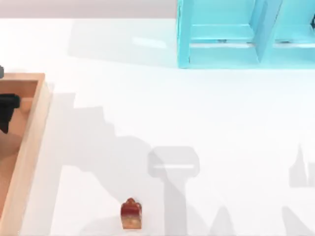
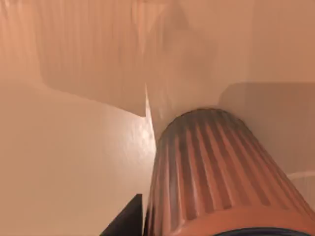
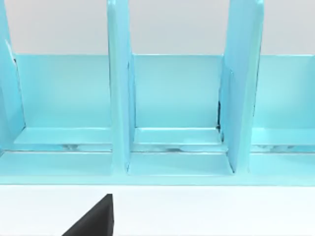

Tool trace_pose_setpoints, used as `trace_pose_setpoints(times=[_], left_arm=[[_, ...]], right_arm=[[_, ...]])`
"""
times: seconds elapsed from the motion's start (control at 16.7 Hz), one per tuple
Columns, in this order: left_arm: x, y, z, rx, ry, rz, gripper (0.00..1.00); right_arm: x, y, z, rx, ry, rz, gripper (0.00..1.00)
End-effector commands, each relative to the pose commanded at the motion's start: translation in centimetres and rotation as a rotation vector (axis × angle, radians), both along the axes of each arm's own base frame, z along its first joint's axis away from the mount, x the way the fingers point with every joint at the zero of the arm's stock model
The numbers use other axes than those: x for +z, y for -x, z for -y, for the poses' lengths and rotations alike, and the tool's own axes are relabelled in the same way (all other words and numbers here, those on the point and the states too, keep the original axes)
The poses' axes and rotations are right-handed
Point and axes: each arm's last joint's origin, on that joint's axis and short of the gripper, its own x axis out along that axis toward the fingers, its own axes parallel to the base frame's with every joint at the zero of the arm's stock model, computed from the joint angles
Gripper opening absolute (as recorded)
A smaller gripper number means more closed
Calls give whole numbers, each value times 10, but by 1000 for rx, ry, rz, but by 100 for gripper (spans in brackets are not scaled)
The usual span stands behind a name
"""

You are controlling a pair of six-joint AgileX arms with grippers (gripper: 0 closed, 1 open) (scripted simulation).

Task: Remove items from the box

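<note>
The box (image 1: 30, 142) is a shallow wooden tray at the table's left edge. My left gripper (image 1: 7, 110) hangs over its floor. In the left wrist view a dark brown ribbed cup (image 2: 216, 172) sits right against the gripper, with one dark finger (image 2: 127, 219) pressed to its outer wall; the gripper looks shut on the cup's rim. The small red-and-tan carton (image 1: 131, 214) stands upright on the white table outside the box, near the front edge. My right gripper (image 3: 96, 219) is parked facing the shelf.
A turquoise shelf unit (image 1: 221, 34) with upright dividers stands at the back right of the table. White tabletop stretches between the box, the carton and the shelf.
</note>
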Motion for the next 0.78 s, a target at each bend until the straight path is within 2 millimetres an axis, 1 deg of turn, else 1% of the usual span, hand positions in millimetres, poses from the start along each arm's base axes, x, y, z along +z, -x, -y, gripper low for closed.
trace_pose_setpoints(times=[0.48, 0.54, 0.78], left_arm=[[0, 0, 0, 0, 0, 0, 2], [0, 0, 0, 0, 0, 0, 0], [0, 0, 0, 0, 0, 0, 0]], right_arm=[[0, 0, 0, 0, 0, 0, 100], [0, 0, 0, 0, 0, 0, 100], [0, 0, 0, 0, 0, 0, 100]])
